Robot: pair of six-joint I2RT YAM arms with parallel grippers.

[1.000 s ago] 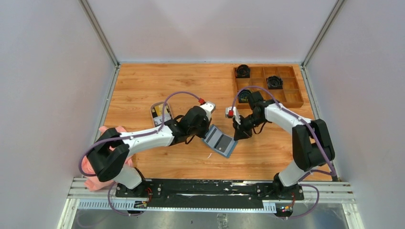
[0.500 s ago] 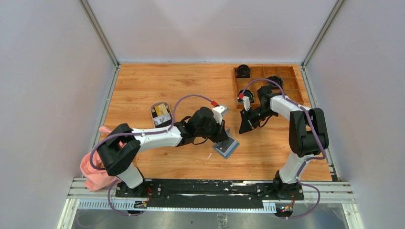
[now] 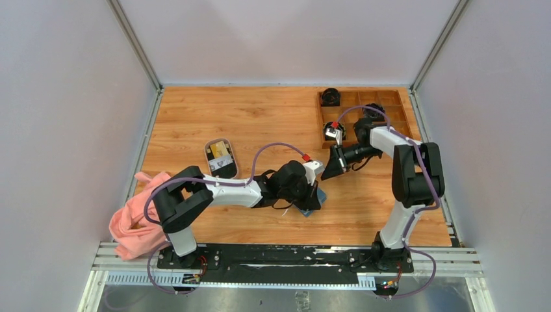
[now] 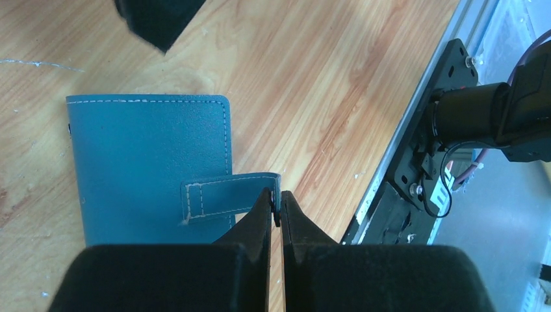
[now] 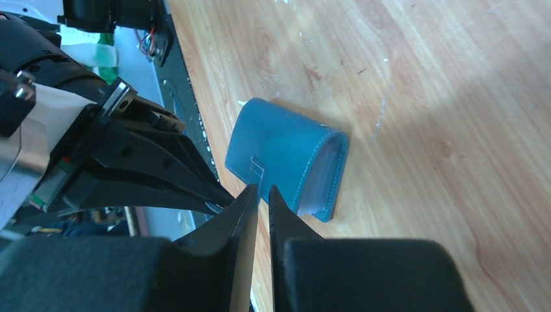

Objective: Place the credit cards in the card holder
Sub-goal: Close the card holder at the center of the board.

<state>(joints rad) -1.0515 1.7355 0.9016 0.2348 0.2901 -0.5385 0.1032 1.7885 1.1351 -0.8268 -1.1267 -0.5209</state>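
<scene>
The teal-blue card holder (image 4: 143, 162) lies folded shut on the wooden table; it also shows in the right wrist view (image 5: 286, 153). In the top view only a blue edge (image 3: 320, 193) shows from under the left arm. My left gripper (image 4: 279, 203) is shut on the end of its strap (image 4: 221, 195), low over the table (image 3: 310, 198). My right gripper (image 5: 262, 194) is shut and empty, just beyond the holder's far right (image 3: 327, 172). A yellowish card (image 3: 221, 151) lies in the small oval dish (image 3: 221, 170) to the left.
A brown wooden compartment tray (image 3: 397, 138) with black round items stands at the back right. A pink cloth (image 3: 133, 224) hangs at the front left by the left arm's base. The metal rail (image 3: 260, 257) runs along the front edge.
The open card holder has been folded shut as my left gripper moved right over it with the strap. My right gripper has risen a little.
</scene>
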